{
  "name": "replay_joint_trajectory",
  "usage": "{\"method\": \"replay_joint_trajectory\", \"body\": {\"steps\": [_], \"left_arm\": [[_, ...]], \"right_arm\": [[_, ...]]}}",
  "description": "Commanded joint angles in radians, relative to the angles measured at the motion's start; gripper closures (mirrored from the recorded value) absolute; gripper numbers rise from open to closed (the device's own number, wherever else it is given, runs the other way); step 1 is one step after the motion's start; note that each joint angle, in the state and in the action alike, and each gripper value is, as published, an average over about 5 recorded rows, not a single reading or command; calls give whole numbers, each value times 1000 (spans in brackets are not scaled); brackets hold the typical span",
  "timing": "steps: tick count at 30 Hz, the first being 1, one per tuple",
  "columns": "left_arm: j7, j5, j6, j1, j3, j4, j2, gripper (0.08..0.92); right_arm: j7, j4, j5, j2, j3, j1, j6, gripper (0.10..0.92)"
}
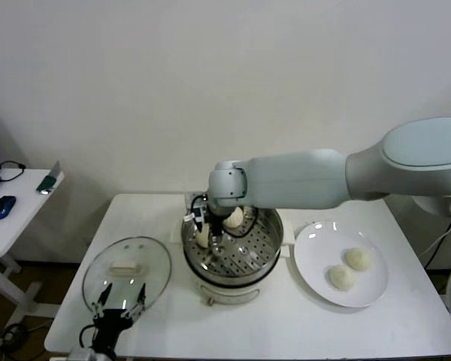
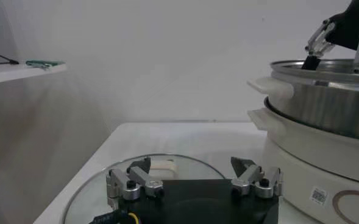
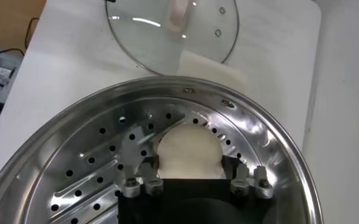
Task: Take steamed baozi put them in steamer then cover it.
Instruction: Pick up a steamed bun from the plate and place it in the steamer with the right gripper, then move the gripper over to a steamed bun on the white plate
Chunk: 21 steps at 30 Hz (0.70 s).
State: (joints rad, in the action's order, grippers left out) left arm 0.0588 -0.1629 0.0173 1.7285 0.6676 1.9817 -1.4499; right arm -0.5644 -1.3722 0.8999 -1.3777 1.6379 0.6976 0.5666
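Right end effector (image 3: 191,182), fingers spread around a baozi (image 3: 188,152), releasing it into the steamer (image 3: 258,140); left end effector (image 2: 194,182) released over lid (image 1: 128,272).

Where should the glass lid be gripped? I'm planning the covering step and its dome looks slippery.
Probably by the whitish handle at the centre of the glass lid, from straight above. The lid lies flat on the table, handle up; the smooth dome offers no other hold. The left gripper hovers nearby.

A clear glass lid (image 1: 127,271) is lying flat on the white counter (image 1: 286,323); a white plate (image 1: 319,278) is sitting opposite, and a blue mouse (image 1: 1,207) is resting on a side desk (image 1: 19,218).
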Motion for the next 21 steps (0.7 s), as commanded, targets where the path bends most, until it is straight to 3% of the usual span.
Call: {"method": "replay_joint_trajectory", "body": {"steps": [1, 15, 21], "left_arm": [[1, 1, 1, -2, -2, -3, -1, 177], [4, 6, 10, -6, -3, 1, 2, 177], [4, 7, 13, -4, -3, 1, 2, 177]], "right_arm": [[-32, -23, -11, 35, 2, 34, -19, 220], [-359, -210, -58, 507, 187, 424, -250, 203], [-417, -251, -243, 721, 336, 486, -326, 203]]}}
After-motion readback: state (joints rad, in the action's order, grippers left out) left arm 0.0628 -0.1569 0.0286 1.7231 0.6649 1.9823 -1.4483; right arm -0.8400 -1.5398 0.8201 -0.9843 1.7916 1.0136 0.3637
